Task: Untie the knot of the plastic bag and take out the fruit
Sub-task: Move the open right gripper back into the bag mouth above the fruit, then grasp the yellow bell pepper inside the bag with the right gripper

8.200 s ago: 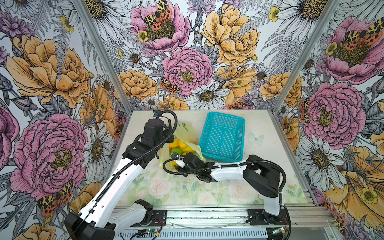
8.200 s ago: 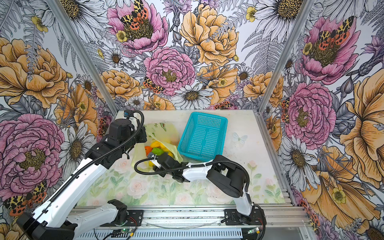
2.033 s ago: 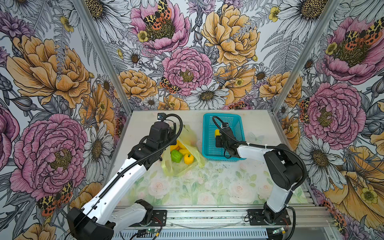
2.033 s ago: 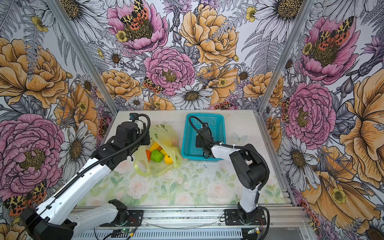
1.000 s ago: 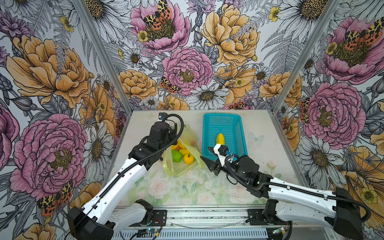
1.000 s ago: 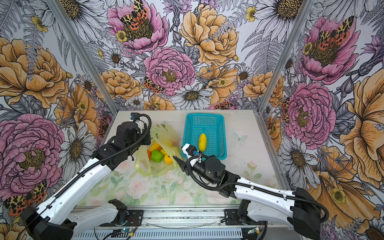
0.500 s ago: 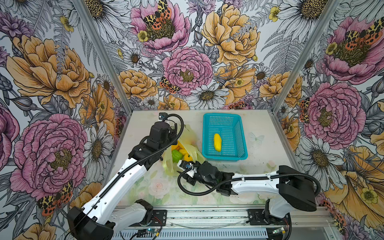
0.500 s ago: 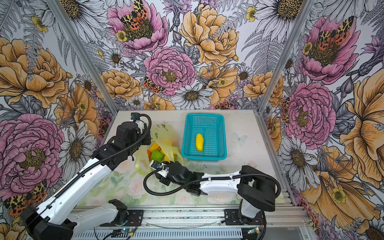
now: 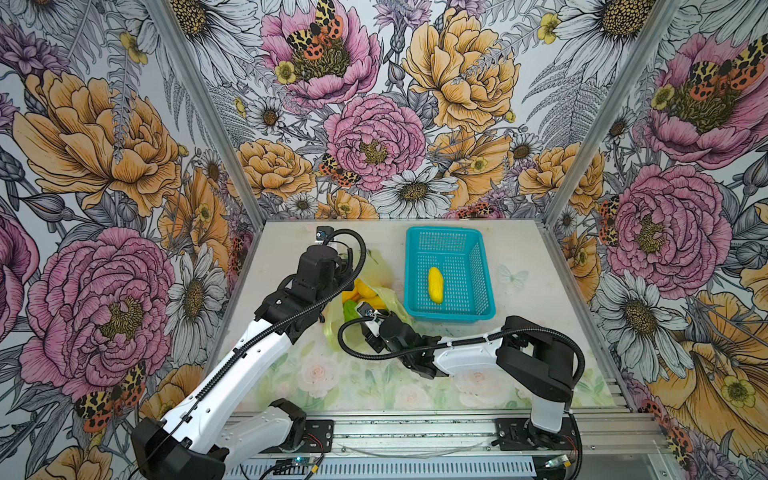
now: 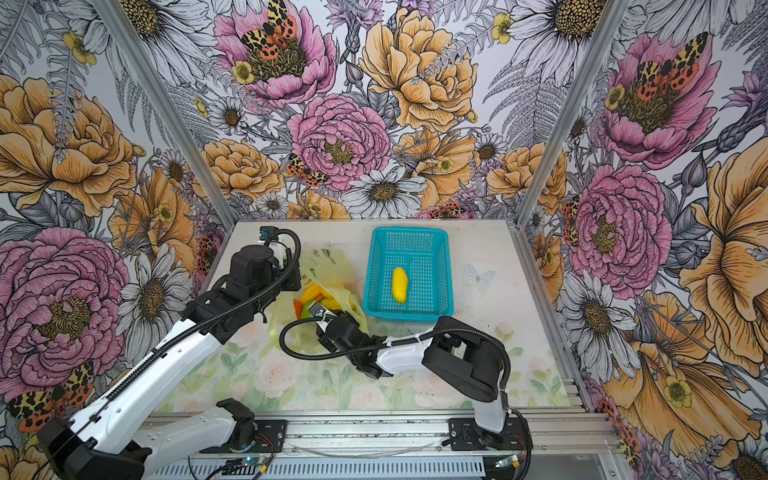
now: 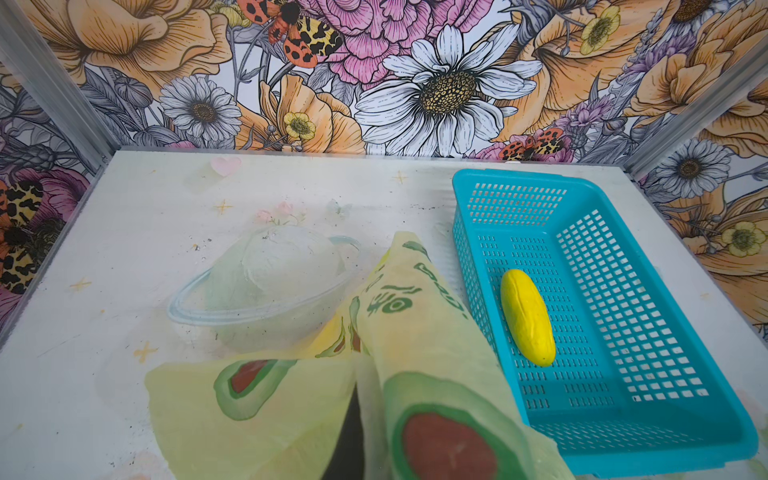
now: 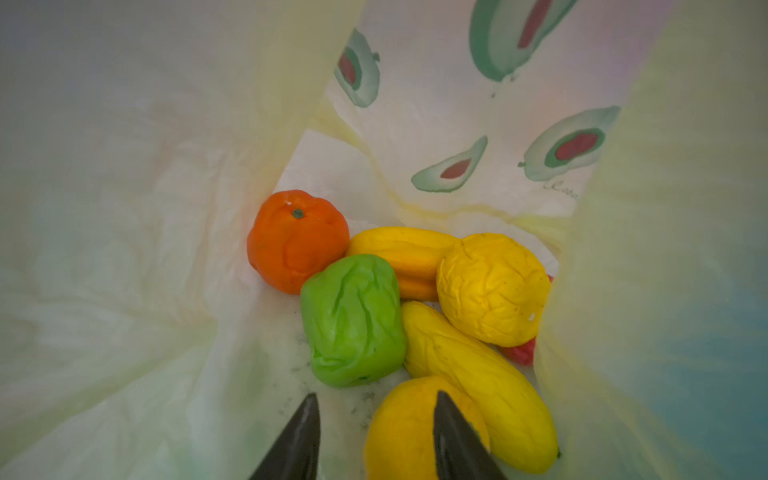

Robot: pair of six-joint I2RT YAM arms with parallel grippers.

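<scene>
The yellow-green plastic bag (image 9: 376,270) lies open left of the basket, and my left gripper (image 11: 351,432) is shut on its upper edge, holding it up; the film drapes over the jaws. The knot is not in view. My right gripper (image 12: 374,399) is open inside the bag's mouth, one fingertip (image 12: 446,415) over a yellow-orange fruit (image 12: 399,432). Further in lie a green fruit (image 12: 353,320), an orange one (image 12: 297,239), a round yellow one (image 12: 492,286), a long yellow one (image 12: 478,382) and a red sliver (image 12: 519,353). Another long yellow fruit (image 9: 435,284) lies in the basket.
A turquoise perforated basket (image 9: 482,266) stands at the back, right of the bag, its near wall close to my right forearm. Flowered walls close in the table on three sides. A metal rail runs along the front edge.
My right gripper has swung from in front of the basket leftward into the bag's mouth. The left gripper has kept its hold on the bag and has not moved.
</scene>
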